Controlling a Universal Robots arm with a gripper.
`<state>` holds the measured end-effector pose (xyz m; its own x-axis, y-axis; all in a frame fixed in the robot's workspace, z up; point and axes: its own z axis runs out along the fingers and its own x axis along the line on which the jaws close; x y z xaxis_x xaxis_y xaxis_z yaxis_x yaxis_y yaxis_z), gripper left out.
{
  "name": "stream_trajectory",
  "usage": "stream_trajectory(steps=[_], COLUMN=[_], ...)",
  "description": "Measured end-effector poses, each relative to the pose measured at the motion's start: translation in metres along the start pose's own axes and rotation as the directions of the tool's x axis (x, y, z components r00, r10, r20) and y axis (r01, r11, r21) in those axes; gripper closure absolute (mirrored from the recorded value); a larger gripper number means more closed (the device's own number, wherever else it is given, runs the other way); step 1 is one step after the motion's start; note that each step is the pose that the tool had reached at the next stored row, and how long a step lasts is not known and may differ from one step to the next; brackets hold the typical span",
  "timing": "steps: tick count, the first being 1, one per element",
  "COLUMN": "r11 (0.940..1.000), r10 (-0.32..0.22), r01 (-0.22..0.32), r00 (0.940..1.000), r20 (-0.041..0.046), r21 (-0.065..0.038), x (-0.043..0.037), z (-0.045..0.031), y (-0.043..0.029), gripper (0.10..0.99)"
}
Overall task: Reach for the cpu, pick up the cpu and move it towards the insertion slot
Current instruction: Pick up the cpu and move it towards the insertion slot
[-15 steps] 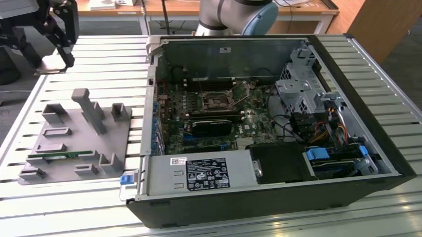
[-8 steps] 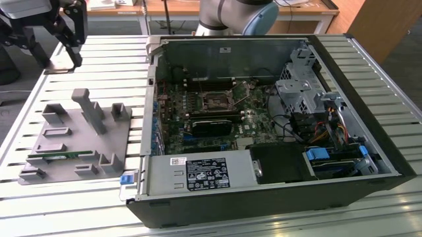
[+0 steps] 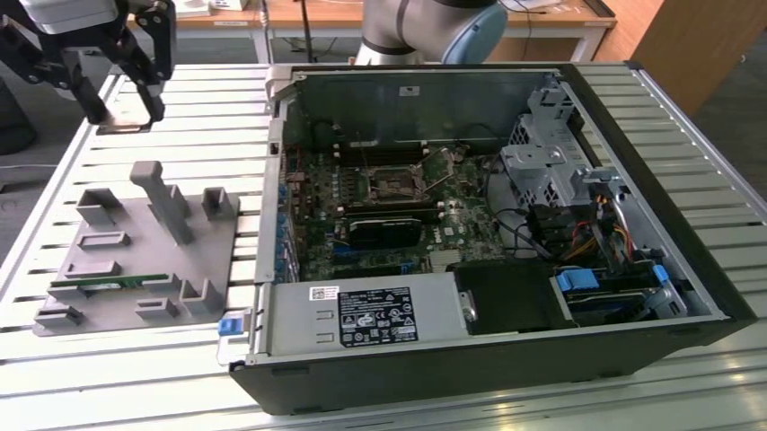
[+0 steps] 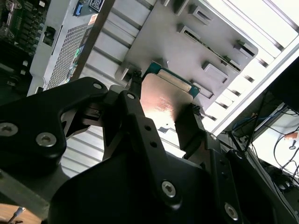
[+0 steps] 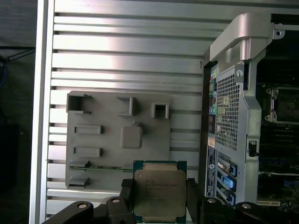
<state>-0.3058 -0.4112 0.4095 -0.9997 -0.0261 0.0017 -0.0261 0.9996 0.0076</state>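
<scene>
My black gripper [image 3: 120,112] hangs above the slatted silver metal counter [image 3: 215,99], off the exterior view's left of the open black computer case [image 3: 504,359]. My fingers [image 5: 194,196] pinch the small flat square cpu with its shiny metal top and green rim [image 5: 160,191] by two opposite edges; in the second wrist view the cpu [image 4: 166,100] sits between the two finger pads. It lies flat, its metal face level with the counter, and being square it has no clear long axis. Below me lies the grey plastic tray with raised blocks and recesses [image 5: 117,135], a narrow green memory stick [image 3: 106,283] lying in it. The case's grey side wall [image 5: 229,130] stands between me and the square dark insertion slot with a silvery frame [image 3: 393,184] on the green board, well apart from the cpu.
</scene>
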Motion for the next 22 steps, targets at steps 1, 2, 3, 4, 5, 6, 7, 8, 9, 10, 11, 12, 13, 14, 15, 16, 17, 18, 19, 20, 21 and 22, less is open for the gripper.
stream_trajectory(steps=[1,2,3,4,5,6,7,8,9,10,11,12,13,14,15,16,17,18,19,20,21,22], r11=[1.0000,1.0000,1.0000,1.0000,1.0000,1.0000,1.0000,1.0000,1.0000,1.0000,1.0000,1.0000,1.0000,1.0000,1.0000,1.0000,1.0000,1.0000,1.0000,1.0000,1.0000,1.0000], r10=[0.000,0.000,0.000,0.000,0.000,0.000,0.000,0.000,0.000,0.000,0.000,0.000,0.000,0.000,0.000,0.000,0.000,0.000,0.000,0.000,0.000,0.000], r01=[0.000,0.000,0.000,0.000,0.000,0.000,0.000,0.000,0.000,0.000,0.000,0.000,0.000,0.000,0.000,0.000,0.000,0.000,0.000,0.000,0.000,0.000], r00=[1.0000,1.0000,1.0000,1.0000,1.0000,1.0000,1.0000,1.0000,1.0000,1.0000,1.0000,1.0000,1.0000,1.0000,1.0000,1.0000,1.0000,1.0000,1.0000,1.0000,1.0000,1.0000], r20=[0.0000,0.0000,0.0000,0.0000,0.0000,0.0000,0.0000,0.0000,-0.0001,0.0000,0.0000,0.0000,0.0000,0.0000,0.0001,0.0000,0.0001,0.0000,0.0000,-0.0001,-0.0001,0.0000], r21=[0.000,0.000,0.000,0.000,0.000,0.000,0.000,0.000,0.000,0.000,0.000,0.000,0.000,0.000,0.000,0.000,0.000,0.000,0.000,0.000,0.000,0.000], x=[-0.0015,-0.0030,-0.0045,-0.0060,-0.0076,-0.0090,-0.0104,-0.0119,-0.0134,-0.0150,-0.0185,-0.0204,-0.0225,-0.0247,-0.0269,-0.0292,-0.0315,-0.0340,-0.0366,-0.0393,-0.0422,-0.0449], z=[0.0000,0.0000,0.0000,0.0000,0.0000,0.0000,0.0000,-0.0001,-0.0001,0.0000,0.0000,-0.0001,-0.0001,0.0000,0.0000,-0.0001,0.0000,0.0000,-0.0001,-0.0001,-0.0001,-0.0001], y=[-0.0001,-0.0001,-0.0001,-0.0002,-0.0002,-0.0002,-0.0003,-0.0003,-0.0004,-0.0004,-0.0005,-0.0005,-0.0006,-0.0007,-0.0007,-0.0008,-0.0008,-0.0008,-0.0008,-0.0007,-0.0006,-0.0003], gripper=[0.549,0.549,0.549,0.549,0.549,0.549,0.549,0.549,0.549,0.549,0.549,0.549,0.549,0.549,0.549,0.549,0.549,0.549,0.549,0.549,0.549,0.549])
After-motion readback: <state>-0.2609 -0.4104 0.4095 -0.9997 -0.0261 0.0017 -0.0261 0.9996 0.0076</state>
